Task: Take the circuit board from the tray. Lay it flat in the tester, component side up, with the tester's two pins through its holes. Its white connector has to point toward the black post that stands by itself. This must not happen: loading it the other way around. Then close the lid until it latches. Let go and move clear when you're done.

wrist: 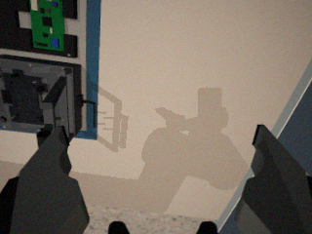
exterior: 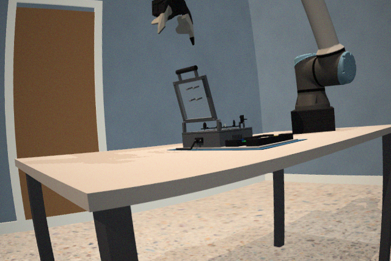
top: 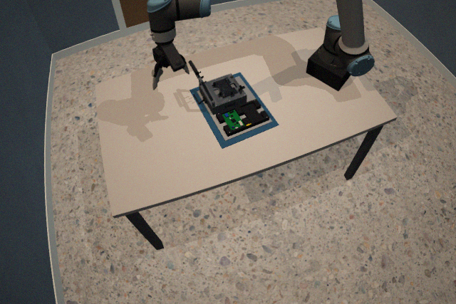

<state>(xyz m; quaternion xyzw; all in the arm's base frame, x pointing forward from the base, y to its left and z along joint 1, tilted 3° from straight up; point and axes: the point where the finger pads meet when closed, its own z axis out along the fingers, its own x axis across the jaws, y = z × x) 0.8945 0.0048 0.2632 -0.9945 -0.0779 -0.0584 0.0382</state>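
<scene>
The gripper [exterior: 175,27] hangs high above the bench [top: 154,168], fingers spread wide and holding nothing. The green circuit board [top: 233,119] lies in its black tray [top: 254,112], beside the grey tester [top: 224,96], whose lid [exterior: 195,96] stands raised. No writing is legible.

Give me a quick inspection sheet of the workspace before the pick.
Surface: beige table carrying a blue mat.
Job's things: green circuit board lies in the black tray; tester beside it, lid raised.
Clutter: nothing seen.
Tool: tool open, holding nothing, high above the table, off to the tester's side.
Cables: short black lead at the tester's front.
Surroundings: brown door, blue walls, speckled floor.
</scene>
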